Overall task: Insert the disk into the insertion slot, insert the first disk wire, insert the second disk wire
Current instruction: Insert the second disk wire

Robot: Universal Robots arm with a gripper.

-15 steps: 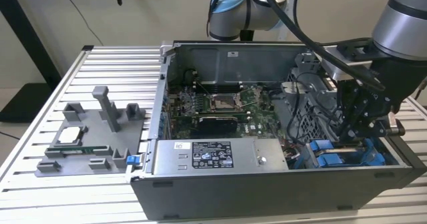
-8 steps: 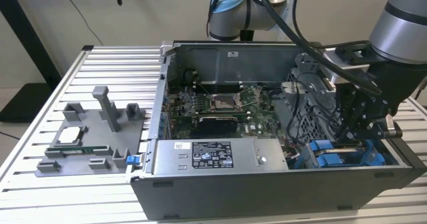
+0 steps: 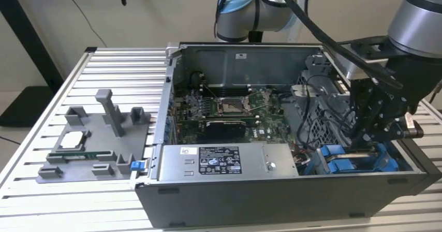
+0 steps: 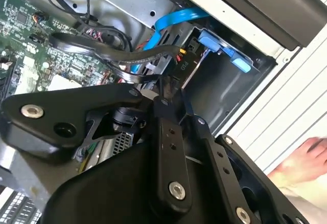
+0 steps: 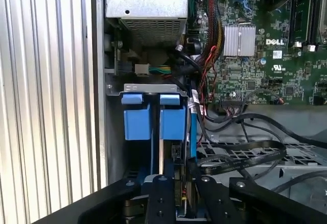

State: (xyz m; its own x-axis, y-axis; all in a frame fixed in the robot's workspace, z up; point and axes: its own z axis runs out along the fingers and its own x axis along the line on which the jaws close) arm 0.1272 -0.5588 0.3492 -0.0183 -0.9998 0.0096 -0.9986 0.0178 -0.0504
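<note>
Gripper (image 3: 368,139) is down inside the open computer case (image 3: 276,196), at the corner on the exterior view's right, right over the blue drive bay (image 3: 355,162). Can't tell how far its fingers are spread or whether it's pinching anything. In the first wrist view the disk (image 5: 164,157) looks like it's sitting edge-on in the slot (image 5: 148,87) behind the blue tabs (image 5: 153,119), with black cables (image 5: 240,150) just beside it. My guess: it's busy with the disk, so move gently, keeping those loose cables out of the way
</note>
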